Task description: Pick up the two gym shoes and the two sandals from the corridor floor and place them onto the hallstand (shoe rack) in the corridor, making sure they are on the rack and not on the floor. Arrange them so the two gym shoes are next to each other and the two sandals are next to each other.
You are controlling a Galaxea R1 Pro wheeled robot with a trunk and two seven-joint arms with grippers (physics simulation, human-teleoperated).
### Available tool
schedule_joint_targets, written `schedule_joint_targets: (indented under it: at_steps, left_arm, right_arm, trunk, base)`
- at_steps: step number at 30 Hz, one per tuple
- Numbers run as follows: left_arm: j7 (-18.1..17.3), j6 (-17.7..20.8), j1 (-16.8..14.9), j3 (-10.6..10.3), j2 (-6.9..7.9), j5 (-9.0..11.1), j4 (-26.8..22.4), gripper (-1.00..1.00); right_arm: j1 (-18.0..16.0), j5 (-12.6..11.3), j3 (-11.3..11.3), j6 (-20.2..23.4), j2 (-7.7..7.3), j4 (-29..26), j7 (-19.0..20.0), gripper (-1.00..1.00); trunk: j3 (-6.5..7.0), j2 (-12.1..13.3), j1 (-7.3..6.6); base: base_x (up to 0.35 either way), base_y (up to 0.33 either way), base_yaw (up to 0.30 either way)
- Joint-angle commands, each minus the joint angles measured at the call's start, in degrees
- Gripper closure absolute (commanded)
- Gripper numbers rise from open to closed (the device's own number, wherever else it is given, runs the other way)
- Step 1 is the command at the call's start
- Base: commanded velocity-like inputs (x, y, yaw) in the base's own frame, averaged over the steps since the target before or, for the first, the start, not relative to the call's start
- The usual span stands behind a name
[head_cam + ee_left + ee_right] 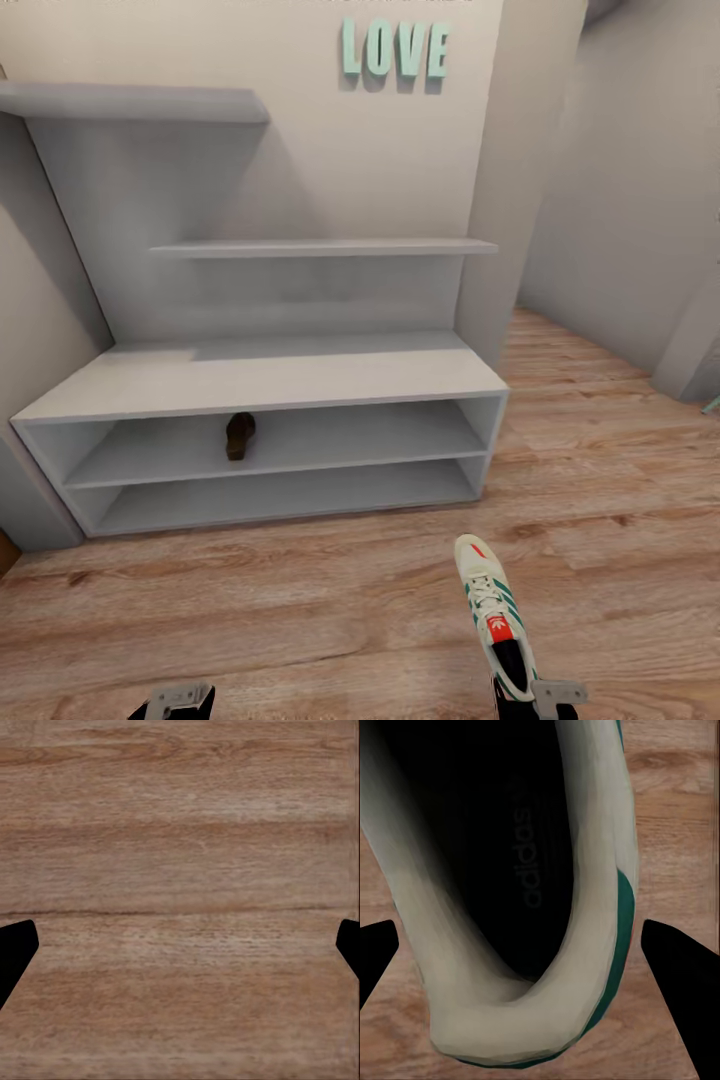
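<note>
Right gripper (pixel 517 960), fingers spread wide around the heel of a gym shoe (pixel 495 612) on the floor (pixel 330 610) before the rack (pixel 300 375), a light, soft-walled load best pinched at the heel collar.

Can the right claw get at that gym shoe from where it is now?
Probably yes. The right claw sits over the gym shoe's heel opening, fingers straddling its rim with floor visible on either side. Nothing blocks it, though neither finger seems to touch yet.
</note>
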Motion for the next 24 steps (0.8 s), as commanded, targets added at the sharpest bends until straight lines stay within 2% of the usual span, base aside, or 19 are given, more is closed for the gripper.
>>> schedule_joint_targets:
  at_steps: [1,9,15,20,21,24]
  left_arm:
    - [-0.4,-0.1,0.0,0.5,-0.02,-0.3,0.0,-1.00]
    - [-0.4,-0.2,0.0,0.6,0.13,-0.3,0.0,-1.00]
    - [-1.8,-0.3,0.0,0.6,1.37,0.6,0.0,-1.00]
    - [-6.6,-0.3,0.0,0.5,2.98,3.8,0.1,-1.00]
    - [-8.7,-0.3,0.0,0.5,3.74,5.4,0.1,-1.00]
    - [-11.8,-0.4,0.0,0.5,4.69,7.7,0.2,-1.00]
  right_arm:
    - [-0.1,0.6,-0.4,-0.2,0.04,0.1,-0.1,1.00]
    - [-0.1,0.6,-0.3,-0.2,0.07,0.1,-0.1,1.00]
    - [-0.1,0.7,-0.4,0.1,0.12,0.0,0.1,1.00]
    - [-0.1,0.8,-0.4,1.1,0.26,-0.6,0.1,1.00]
    - [0.0,0.8,-0.4,2.3,0.37,-1.0,0.0,1.00]
    - [-0.1,0.8,-0.4,5.3,0.57,-1.7,0.1,1.00]
  trunk:
    - [-0.05,0.0,-0.03]
    - [-0.05,0.0,-0.03]
    - [-0.05,0.0,-0.03]
    - [-0.05,0.0,-0.03]
    - [-0.05,0.0,-0.03]
    - [-0.05,0.0,-0.03]
  base:
    - [-0.139,-0.217,0.000]
    - [-0.077,-0.071,0.000]
    - [-0.007,-0.006,0.000]
    - [-0.001,-0.001,0.000]
    - [0.000,0.000,0.000]
    - [0.000,0.000,0.000]
